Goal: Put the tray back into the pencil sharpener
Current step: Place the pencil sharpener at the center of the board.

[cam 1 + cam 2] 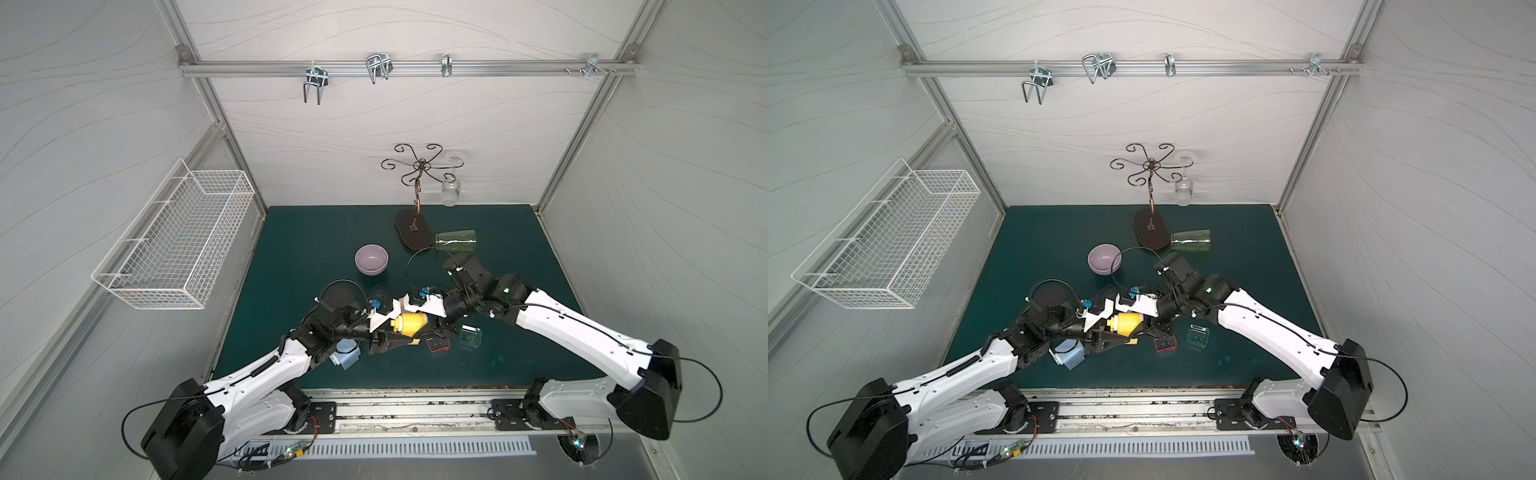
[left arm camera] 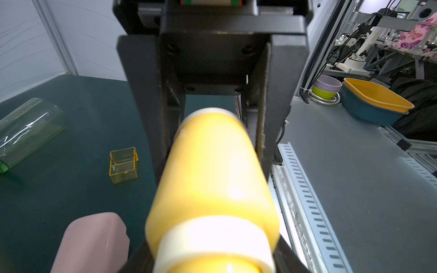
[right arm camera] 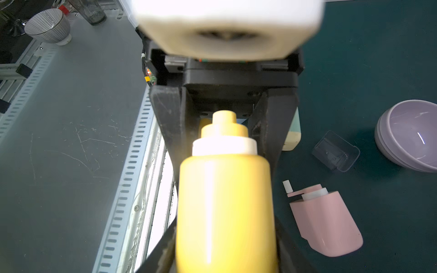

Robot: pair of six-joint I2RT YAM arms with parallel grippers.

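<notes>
On the bench [image 1: 311,232], our left wrist view, not the right, is showing the orange tray [image 2: 124,165]. The left gripper [image 3: 223,132] is clamping the level sharpener [image 1: 411,324], nub away from it. We can tell that the right gripper [image 2: 212,123] is holding it too.

Clad in white shells [image 1: 257,372] over black joints [image 1: 316,336], bulky black housings [image 1: 183,428] beside the rail [image 1: 415,409], thin black cables [image 1: 721,388], blue plugs [image 1: 376,304] farther from it

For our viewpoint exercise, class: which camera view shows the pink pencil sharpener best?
The right wrist view: the pink sharpener lies whole there. The left wrist view catches only part of it, cut off at the frame edge; neither top view shows it clearly.
</notes>
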